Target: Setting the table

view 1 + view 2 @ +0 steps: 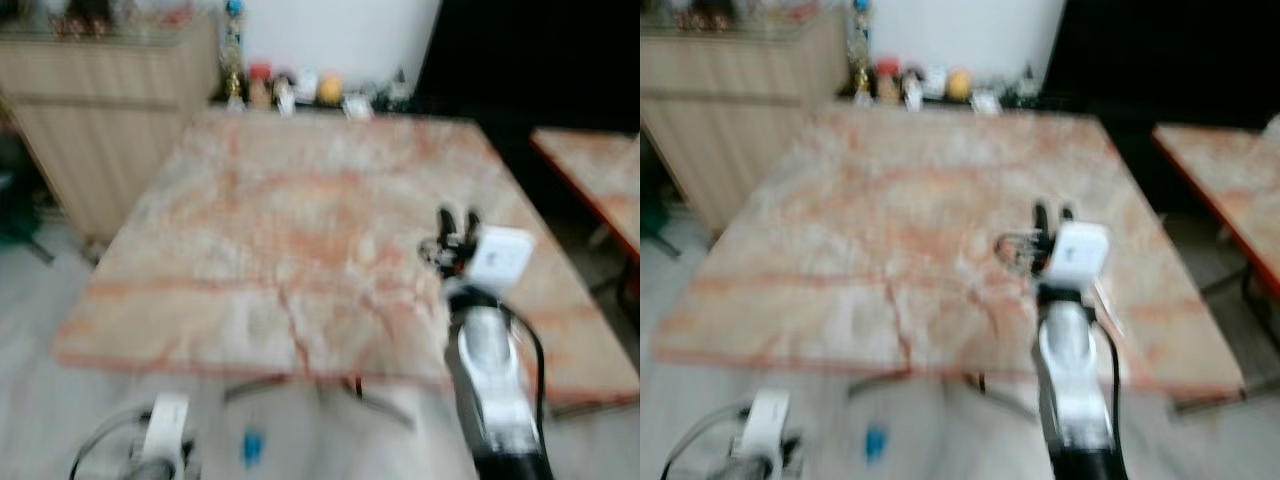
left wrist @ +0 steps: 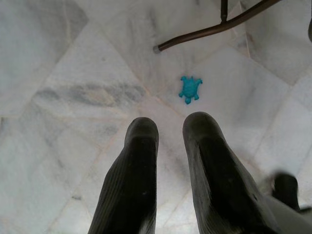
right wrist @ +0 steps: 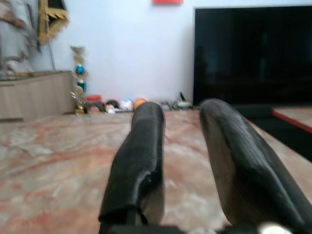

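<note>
Head views, blurred: right gripper (image 1: pixel 458 222) raised over marble table (image 1: pixel 300 240), near its right edge. Left wrist: left gripper (image 2: pixel 170 129) empty, fingers apart, above floor (image 2: pixel 73 73); blue turtle toy (image 2: pixel 189 89) below. Right wrist: fingers (image 3: pixel 141 156) parted, empty.

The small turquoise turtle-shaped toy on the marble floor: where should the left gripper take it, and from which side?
Grip the small turquoise turtle-shaped toy across its rounded body, between the legs, coming straight down from above. It lies flat on the pale marble floor, so no side gives the fingers an edge. The left gripper hangs above it, fingers slightly apart; it would probably need to open wider first.
</note>
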